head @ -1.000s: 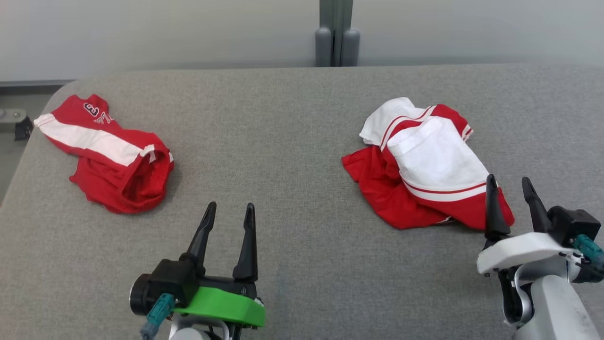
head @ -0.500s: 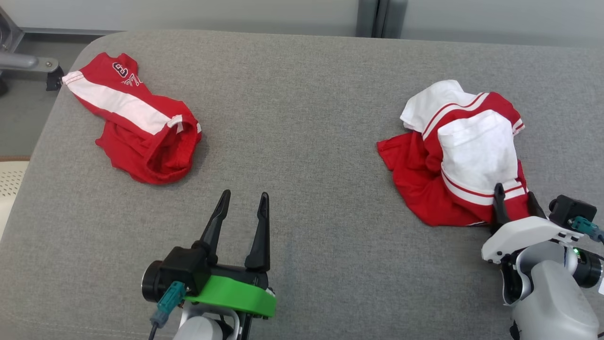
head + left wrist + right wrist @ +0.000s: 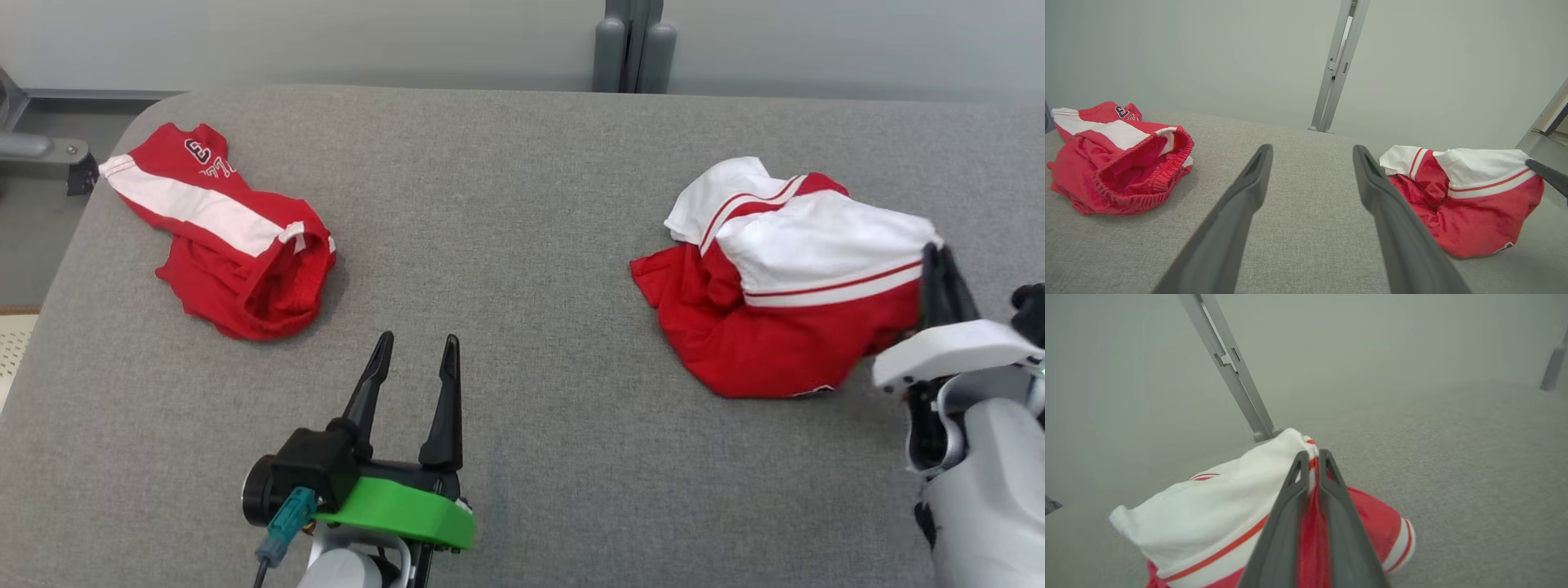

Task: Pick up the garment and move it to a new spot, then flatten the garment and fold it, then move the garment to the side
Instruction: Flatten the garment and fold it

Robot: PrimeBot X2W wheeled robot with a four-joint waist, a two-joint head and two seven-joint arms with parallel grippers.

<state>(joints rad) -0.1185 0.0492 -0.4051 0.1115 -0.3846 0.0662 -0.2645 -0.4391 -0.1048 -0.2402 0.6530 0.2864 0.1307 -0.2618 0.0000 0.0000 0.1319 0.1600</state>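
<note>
Red-and-white crumpled jersey garment (image 3: 775,318) lay on the right of the grey fabric-covered table (image 3: 522,204): soft, light, sure to sag, best taken at an edge. The right gripper (image 3: 939,255) pinched its right hem, forearm low alongside. The left gripper (image 3: 417,337) hovered wide and empty.

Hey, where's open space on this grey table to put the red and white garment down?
The widest bare patch of grey table lies between the red shorts and the red and white garment, beyond the open left hand. The near strip between both hands is free. Crowded at the right, where the right hand grips that garment.
</note>
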